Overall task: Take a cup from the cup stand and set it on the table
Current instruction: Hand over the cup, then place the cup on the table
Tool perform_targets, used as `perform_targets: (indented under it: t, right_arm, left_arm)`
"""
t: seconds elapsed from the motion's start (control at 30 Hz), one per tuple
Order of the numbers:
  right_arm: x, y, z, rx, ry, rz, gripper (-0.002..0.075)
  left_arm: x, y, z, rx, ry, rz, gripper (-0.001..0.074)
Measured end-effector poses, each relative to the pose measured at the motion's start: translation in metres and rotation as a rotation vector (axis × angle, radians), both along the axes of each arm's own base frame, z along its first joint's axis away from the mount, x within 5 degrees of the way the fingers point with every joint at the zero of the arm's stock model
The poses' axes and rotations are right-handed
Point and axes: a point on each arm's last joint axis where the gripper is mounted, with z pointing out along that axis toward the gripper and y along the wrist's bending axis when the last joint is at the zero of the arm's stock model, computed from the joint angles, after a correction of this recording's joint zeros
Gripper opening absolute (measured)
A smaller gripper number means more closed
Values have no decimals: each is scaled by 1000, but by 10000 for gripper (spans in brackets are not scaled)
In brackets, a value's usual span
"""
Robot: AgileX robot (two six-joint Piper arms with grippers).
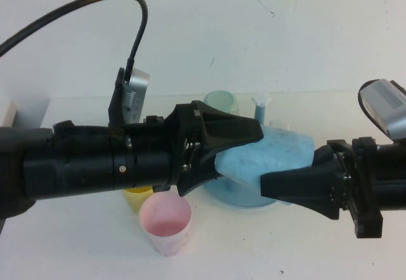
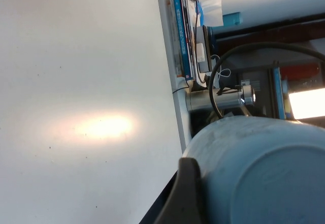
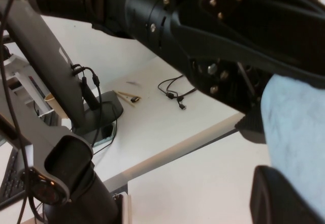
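Left gripper (image 1: 238, 150) reaches in from the left, fingers clamped on the base end of the light blue cup (image 1: 273, 156), which lies on its side in the air above the cup stand (image 1: 236, 199). Left wrist view confirms: cup bottom fills the lower right corner of the frame with 1 finger (image 2: 188, 193) pressed on its wall. Under the left arm sit a yellow cup (image 1: 136, 199) and a pink cup (image 1: 166, 224) on the table (image 1: 285, 45); a pale green cup (image 1: 222, 102) and 1 free peg (image 1: 261, 105) show behind. Right gripper (image 1: 285, 181) comes from the right, fingers closed around the cup's rim end, so both grip it at once. Step looks like a mid-air handover or lift-off. Next: 1 gripper lets go, the other rights the cup and lowers it onto bare table, clear of the pink cup.
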Motion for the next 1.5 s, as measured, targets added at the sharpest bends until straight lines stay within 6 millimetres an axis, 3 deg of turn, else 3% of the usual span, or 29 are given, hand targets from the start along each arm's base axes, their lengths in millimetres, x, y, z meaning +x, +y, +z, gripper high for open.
perform_targets:
  t: [0.5,0.67,0.83,1.2,1.3,1.37,1.43,1.5]
  right_arm:
    - [0,0,0,-2,-17,1,60]
    - [0,0,0,-3,-17,2,50]
    - [0,0,1,-2,15,-2,50]
    - [-21,-9,25,-81,-18,-45,31]
    - [-32,-13,32,-129,-2,-56,31]
    - [-39,-17,35,-180,-1,-74,31]
    - [-45,-22,38,-271,-3,-94,31]
    - [-48,-27,43,-376,10,-119,30]
  left_arm:
    - [0,0,1,6,-52,-14,557]
    - [-1,0,-1,31,-78,-27,632]
    - [-1,0,-1,40,-98,-33,649]
    - [10,33,5,-21,-106,-26,640]
    - [11,42,7,-41,-115,-36,591]
    - [12,48,8,-50,-131,-35,520]
    - [12,52,8,-55,-141,-42,383]
    - [13,57,7,-33,-169,-49,193]
